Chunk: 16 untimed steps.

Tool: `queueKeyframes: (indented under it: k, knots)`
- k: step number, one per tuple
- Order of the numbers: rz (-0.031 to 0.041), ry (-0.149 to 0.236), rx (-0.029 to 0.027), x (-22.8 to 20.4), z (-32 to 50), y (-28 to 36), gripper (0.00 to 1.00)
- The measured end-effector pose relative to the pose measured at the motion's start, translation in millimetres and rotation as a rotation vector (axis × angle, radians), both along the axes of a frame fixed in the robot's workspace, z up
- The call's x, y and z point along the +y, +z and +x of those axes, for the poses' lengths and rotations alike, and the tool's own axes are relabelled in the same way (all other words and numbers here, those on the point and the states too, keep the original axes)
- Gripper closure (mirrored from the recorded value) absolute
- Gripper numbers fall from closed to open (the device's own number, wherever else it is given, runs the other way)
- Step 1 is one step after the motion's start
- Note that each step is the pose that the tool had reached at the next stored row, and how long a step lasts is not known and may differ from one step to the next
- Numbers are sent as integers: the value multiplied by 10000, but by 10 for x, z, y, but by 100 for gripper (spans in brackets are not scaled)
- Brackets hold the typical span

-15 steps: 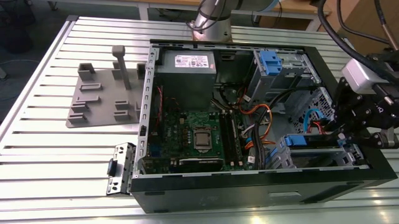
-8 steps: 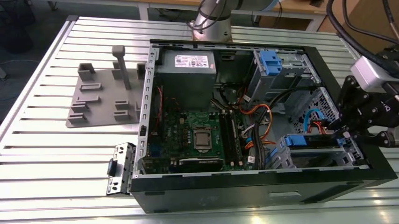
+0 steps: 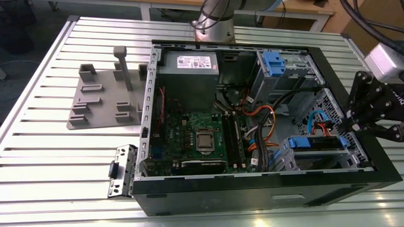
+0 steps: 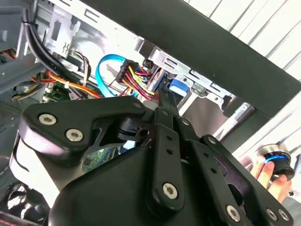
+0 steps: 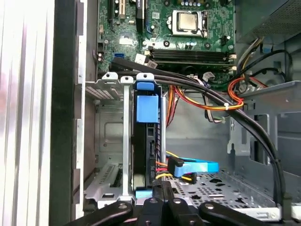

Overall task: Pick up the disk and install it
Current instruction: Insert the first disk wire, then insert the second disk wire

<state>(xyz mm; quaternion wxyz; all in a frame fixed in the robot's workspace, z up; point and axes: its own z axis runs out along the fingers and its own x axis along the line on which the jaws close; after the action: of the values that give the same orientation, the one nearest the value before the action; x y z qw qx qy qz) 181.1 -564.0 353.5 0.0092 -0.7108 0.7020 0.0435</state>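
The disk (image 3: 317, 144) lies edge-up in the lower drive bay of the open computer case (image 3: 328, 71), at the exterior view's right, with its blue carrier frame showing. In the first wrist view the disk (image 5: 143, 155) stands between the metal bay walls under a blue latch tab. My gripper (image 3: 347, 127) reaches in over the case wall. Its fingers are shut together with nothing between them, and the tips are at the cable end of the disk (image 4: 178, 85). The gripper (image 4: 164, 100) (image 5: 162, 187) sits just beside the coloured power wires.
A blue data cable (image 5: 195, 167) and orange-yellow wires (image 5: 207, 106) run close to the bay. The motherboard (image 3: 198, 139), a grey box with a white sticker (image 3: 189, 71) and an upper bay (image 3: 275, 61) occupy the case. A grey fixture (image 3: 104, 101) stands outside. A person's hand (image 4: 273, 176) holds a round device.
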Motion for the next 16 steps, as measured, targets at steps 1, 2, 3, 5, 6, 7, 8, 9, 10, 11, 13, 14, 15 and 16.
queueKeyframes:
  k: [1,2,3,5,6,7,8,9,10,11,13,14,15,16]
  knots:
    - [5,0,0,0,1,33,90]
    - [8,0,0,0,1,91,90]
    - [10,0,0,0,1,98,90]
    - [11,0,0,0,1,98,90]
    - [12,0,0,0,1,98,90]
    - [12,0,0,0,1,98,90]
    - [10,0,0,0,1,99,90]
    - [9,0,0,0,1,100,90]
    - [9,0,0,0,1,100,90]
    - [10,0,0,0,1,100,90]
    - [10,0,0,0,1,100,90]
    - [10,0,0,0,1,100,90]
    - [10,0,0,0,1,101,90]
    - [9,0,0,0,1,101,89]
